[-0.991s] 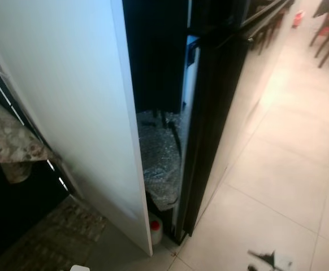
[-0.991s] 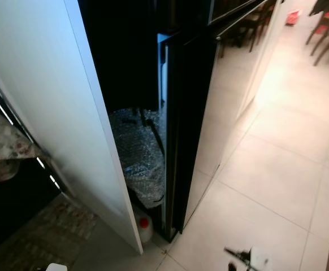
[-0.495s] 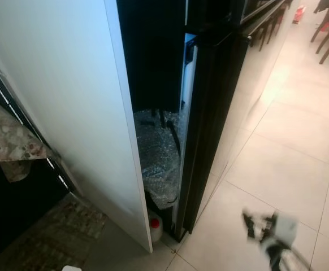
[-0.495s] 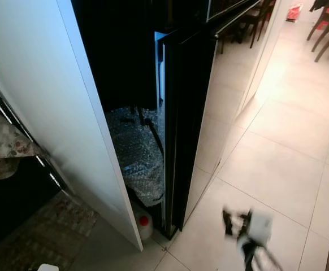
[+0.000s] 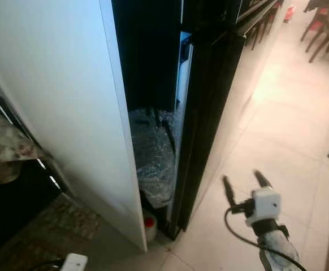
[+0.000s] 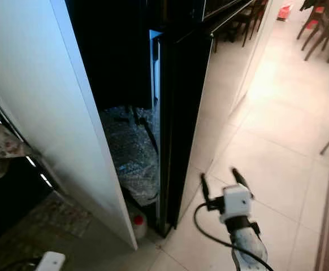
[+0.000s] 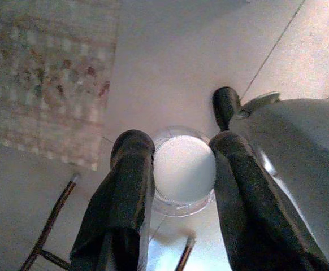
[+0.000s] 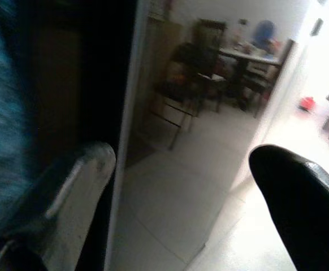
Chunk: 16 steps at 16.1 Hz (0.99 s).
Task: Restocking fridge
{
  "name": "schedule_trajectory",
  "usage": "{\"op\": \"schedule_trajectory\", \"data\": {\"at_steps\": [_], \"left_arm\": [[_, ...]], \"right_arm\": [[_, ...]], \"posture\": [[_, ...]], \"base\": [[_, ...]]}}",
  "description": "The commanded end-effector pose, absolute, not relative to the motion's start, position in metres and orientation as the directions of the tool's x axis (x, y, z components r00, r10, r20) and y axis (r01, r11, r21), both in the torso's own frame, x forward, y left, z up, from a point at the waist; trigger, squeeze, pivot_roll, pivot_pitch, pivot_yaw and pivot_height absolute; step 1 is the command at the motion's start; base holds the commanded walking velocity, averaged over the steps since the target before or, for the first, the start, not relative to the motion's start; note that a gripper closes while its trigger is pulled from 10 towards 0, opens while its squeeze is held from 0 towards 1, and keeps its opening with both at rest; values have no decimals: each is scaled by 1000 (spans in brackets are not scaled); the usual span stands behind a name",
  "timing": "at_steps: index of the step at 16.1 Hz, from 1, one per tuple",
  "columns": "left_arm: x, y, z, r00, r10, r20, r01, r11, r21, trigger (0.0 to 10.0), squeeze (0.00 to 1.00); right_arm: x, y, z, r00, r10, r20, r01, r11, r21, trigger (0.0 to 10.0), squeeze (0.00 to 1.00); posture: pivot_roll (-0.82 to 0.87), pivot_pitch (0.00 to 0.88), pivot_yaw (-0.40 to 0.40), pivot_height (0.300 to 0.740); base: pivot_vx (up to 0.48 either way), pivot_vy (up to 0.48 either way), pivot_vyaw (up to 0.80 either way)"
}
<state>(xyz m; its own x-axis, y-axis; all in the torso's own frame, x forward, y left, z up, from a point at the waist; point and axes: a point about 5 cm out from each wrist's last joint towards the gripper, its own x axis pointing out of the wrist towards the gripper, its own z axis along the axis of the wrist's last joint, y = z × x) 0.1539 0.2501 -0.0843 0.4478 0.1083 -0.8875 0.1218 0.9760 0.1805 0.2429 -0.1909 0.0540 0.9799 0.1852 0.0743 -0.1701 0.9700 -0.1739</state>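
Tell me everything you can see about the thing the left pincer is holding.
The round container is clear plastic with a white top or white contents; which, I cannot tell. It sits between the left pincer's two black fingers, seen end-on from above, over the pale floor tiles beside a patterned rug. No label shows.
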Motion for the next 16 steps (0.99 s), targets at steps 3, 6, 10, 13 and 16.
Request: {"op": "schedule_trajectory", "data": {"at_steps": [3, 6, 10, 13, 16], "left_arm": [[155, 261, -81, 435, 134, -891, 111, 973, 200, 10000, 0], [157, 263, -79, 445, 138, -885, 100, 974, 202, 10000, 0], [151, 263, -81, 437, 138, -889, 94, 976, 198, 10000, 0], [148, 262, -83, 434, 138, -890, 87, 977, 194, 10000, 0], [144, 258, -86, 431, 134, -892, 83, 979, 187, 10000, 0]], "right_arm": [[246, -165, 68, 931, 358, 68, -353, 932, -83, 10000, 0], [234, -140, 72, 837, 548, -17, -547, 834, -73, 10000, 0], [261, -144, 91, 882, 472, 9, -468, 877, -107, 10000, 0], [276, -134, 94, 903, 429, -12, -426, 895, -134, 10000, 1000], [277, -109, 93, 866, 499, -23, -498, 861, -104, 10000, 1000]], "posture": [[-68, 0, -8, 740], [-52, 0, -19, 740], [-53, 0, -20, 740], [-34, 0, -32, 740], [-25, 0, -35, 740]], "base": [[0, 0, 0], [0, 0, 0], [0, 0, 0], [0, 0, 0], [0, 0, 0]]}}
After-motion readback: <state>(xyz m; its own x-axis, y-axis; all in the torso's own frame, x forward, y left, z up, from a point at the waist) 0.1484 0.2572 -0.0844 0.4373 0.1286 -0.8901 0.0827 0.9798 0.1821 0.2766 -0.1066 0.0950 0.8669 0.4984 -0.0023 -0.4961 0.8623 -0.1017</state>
